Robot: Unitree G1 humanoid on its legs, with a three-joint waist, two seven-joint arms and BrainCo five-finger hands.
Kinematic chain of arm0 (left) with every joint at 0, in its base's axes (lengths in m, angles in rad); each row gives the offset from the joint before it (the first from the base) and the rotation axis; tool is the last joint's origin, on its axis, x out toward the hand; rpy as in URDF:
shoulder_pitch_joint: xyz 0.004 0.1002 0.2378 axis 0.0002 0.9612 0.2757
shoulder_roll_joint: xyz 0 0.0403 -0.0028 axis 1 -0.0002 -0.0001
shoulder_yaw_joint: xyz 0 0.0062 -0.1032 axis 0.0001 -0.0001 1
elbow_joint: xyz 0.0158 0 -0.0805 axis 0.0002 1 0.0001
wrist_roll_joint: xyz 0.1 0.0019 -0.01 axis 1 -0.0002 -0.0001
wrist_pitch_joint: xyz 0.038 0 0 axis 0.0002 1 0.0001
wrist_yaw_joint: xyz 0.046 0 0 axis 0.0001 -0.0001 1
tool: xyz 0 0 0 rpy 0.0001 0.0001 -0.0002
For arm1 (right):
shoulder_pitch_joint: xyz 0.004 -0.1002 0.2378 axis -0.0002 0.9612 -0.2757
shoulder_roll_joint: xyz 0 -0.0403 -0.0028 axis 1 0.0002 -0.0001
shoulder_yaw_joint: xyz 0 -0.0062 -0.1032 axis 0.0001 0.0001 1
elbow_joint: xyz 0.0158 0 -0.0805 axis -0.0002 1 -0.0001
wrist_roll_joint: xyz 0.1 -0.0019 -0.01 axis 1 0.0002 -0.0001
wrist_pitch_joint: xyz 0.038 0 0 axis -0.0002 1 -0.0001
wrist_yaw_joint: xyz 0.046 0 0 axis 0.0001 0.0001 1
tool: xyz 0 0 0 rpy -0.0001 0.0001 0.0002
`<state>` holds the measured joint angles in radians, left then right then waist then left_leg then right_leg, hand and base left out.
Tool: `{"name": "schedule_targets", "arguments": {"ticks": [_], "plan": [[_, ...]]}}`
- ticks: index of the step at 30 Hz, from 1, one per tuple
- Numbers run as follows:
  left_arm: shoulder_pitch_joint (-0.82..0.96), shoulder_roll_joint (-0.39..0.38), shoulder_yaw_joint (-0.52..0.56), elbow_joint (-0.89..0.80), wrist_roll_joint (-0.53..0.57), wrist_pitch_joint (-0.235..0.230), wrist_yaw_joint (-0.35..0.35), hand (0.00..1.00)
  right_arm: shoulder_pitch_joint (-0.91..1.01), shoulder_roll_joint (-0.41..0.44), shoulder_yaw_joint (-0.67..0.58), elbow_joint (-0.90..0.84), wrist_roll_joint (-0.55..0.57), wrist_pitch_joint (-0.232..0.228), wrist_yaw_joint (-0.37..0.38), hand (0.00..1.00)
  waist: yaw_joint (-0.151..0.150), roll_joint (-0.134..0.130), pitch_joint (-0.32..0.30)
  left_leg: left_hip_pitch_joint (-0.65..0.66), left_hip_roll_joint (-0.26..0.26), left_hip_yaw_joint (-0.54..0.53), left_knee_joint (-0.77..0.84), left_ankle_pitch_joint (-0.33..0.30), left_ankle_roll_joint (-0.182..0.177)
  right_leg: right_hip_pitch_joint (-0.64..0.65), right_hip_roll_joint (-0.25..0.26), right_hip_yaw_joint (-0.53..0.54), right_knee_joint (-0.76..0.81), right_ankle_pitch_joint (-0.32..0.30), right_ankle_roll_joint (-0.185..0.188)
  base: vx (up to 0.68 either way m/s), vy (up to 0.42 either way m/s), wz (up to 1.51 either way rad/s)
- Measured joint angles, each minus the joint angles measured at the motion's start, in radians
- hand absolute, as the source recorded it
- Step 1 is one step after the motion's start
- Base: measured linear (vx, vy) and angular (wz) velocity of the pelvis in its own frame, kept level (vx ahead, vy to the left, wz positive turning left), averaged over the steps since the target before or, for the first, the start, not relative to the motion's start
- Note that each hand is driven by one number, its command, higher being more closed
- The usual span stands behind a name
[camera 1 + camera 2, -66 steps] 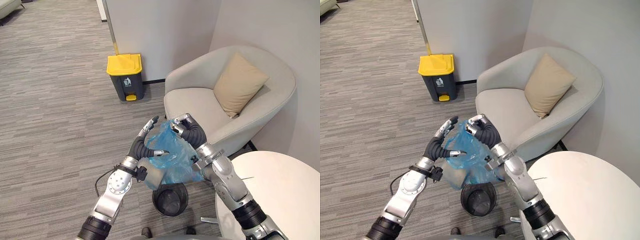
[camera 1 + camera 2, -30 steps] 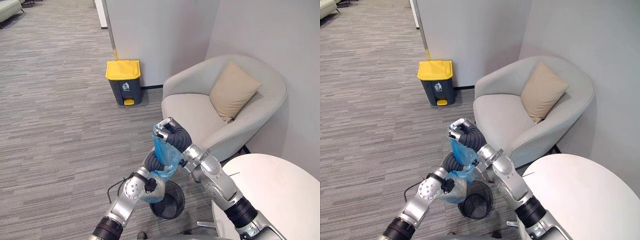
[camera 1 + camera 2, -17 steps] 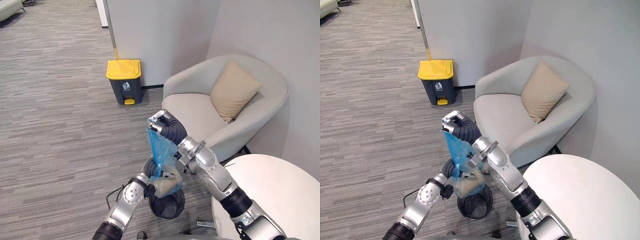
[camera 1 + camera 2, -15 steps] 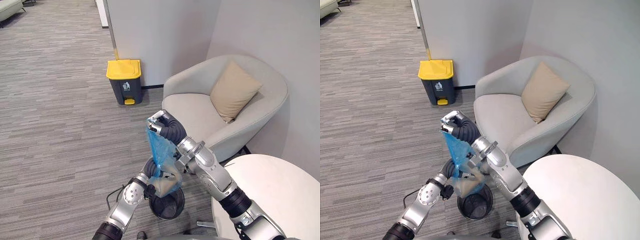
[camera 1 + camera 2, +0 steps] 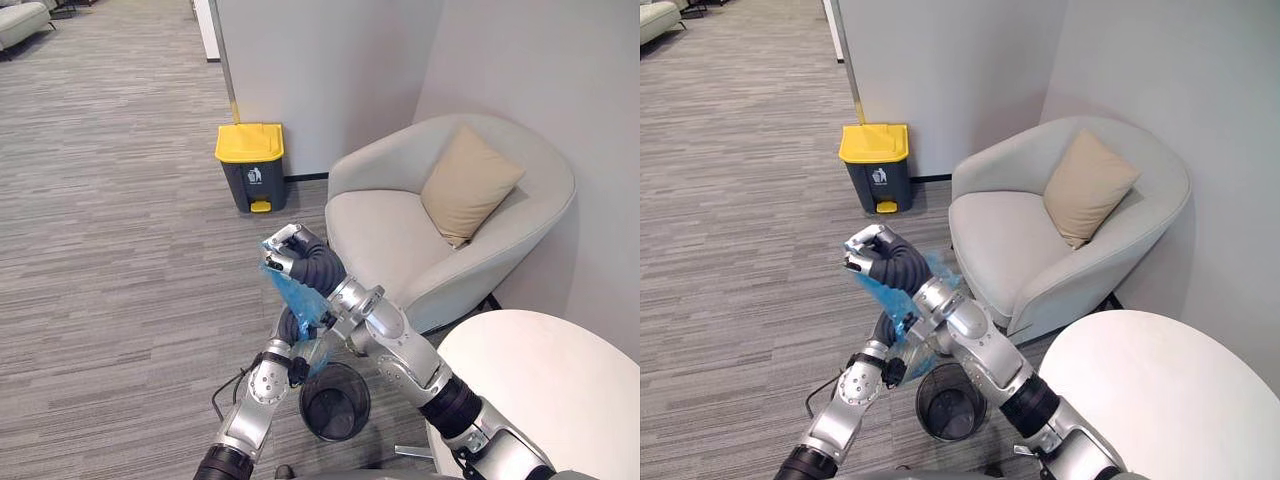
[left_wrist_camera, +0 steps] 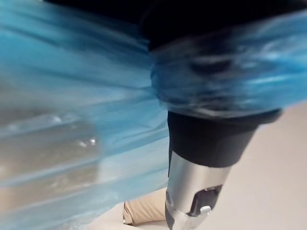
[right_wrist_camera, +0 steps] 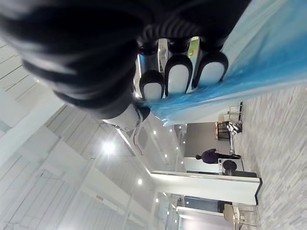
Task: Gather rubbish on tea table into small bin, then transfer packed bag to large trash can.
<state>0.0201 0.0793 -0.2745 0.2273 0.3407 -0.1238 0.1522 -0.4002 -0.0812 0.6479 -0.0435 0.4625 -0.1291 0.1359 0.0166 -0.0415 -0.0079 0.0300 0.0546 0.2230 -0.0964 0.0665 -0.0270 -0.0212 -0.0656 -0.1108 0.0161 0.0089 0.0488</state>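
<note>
The right hand point(image 5: 293, 256) is raised in front of the armchair point(image 5: 395, 225), its fingers curled tight over the gathered neck of the blue bag point(image 5: 300, 293). In the right wrist view the dark fingertips point(image 7: 177, 76) press straight into the blue plastic, so that grip is plain to see. The bag hangs down from this fist, clear of the floor point(image 5: 120, 260) and a little to the robot's left of the small bin point(image 5: 368, 400), which stands on the carpet below it.

The left hand point(image 5: 290, 327) is up against the lower part of the bag, behind the plastic. Its fingers are lost in the blue folds (from where I stand I cannot tell whether they grip or merely touch). In the left wrist view the stretched plastic lies right against the camera, with something pale and greyish showing through it.

The large trash can point(image 5: 250, 168), dark grey with a yellow lid, stands against the wall well beyond the hands, lid down. A tan cushion point(image 5: 468, 185) leans in the back of the armchair. The round white table point(image 5: 540, 380) is at the robot's right. Far off in the right wrist view, a person point(image 7: 209, 155) stands in the hall.
</note>
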Motion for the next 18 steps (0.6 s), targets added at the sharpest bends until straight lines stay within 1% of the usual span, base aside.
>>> {"name": "schedule_targets", "arguments": {"ticks": [3, 6, 8, 12, 18], "plan": [[-0.001, 0.001, -0.002, 0.004, 0.026, 0.026, 0.013, 1.00, 0.000, -0.001, 0.019, 0.000, 0.001, 0.013, -0.006, 1.00, 0.000, 0.000, 0.000, -0.001, 0.001, -0.002, 0.000, 0.000, 0.000, 0.000, 0.001, 0.000, -0.001, 0.000, 0.000, 0.00, 0.000, 0.00], [-0.023, 0.000, -0.002, 0.047, 0.026, 0.033, 0.046, 1.00, 0.000, -0.002, 0.046, 0.009, 0.010, 0.028, -0.008, 1.00, 0.000, 0.000, 0.000, -0.003, 0.001, -0.003, 0.001, 0.000, 0.000, 0.000, 0.002, -0.001, -0.003, 0.000, -0.001, 0.00, 0.000, 0.00], [-0.046, 0.001, -0.003, 0.083, 0.025, 0.041, 0.051, 1.00, 0.000, -0.002, 0.071, 0.019, 0.032, 0.028, -0.011, 1.00, 0.000, -0.001, 0.000, -0.004, 0.001, -0.003, 0.001, 0.000, 0.000, 0.000, 0.002, -0.001, -0.005, 0.001, -0.001, 0.00, 0.000, 0.00], [-0.048, 0.000, -0.007, 0.088, 0.022, 0.040, 0.067, 1.00, 0.000, -0.002, 0.097, 0.019, 0.049, 0.028, -0.012, 1.00, -0.002, -0.001, -0.001, -0.004, 0.000, -0.003, 0.001, 0.000, 0.000, 0.000, 0.003, -0.001, -0.007, 0.001, -0.001, 0.00, 0.000, 0.00], [-0.049, 0.000, -0.007, 0.088, -0.067, 0.039, 0.082, 1.00, 0.000, -0.001, 0.103, 0.019, 0.078, 0.027, -0.009, 1.00, -0.003, -0.001, -0.001, -0.004, 0.000, -0.003, 0.001, 0.000, -0.001, 0.000, 0.007, 0.000, -0.009, 0.002, -0.003, 0.00, 0.000, 0.00]]}}
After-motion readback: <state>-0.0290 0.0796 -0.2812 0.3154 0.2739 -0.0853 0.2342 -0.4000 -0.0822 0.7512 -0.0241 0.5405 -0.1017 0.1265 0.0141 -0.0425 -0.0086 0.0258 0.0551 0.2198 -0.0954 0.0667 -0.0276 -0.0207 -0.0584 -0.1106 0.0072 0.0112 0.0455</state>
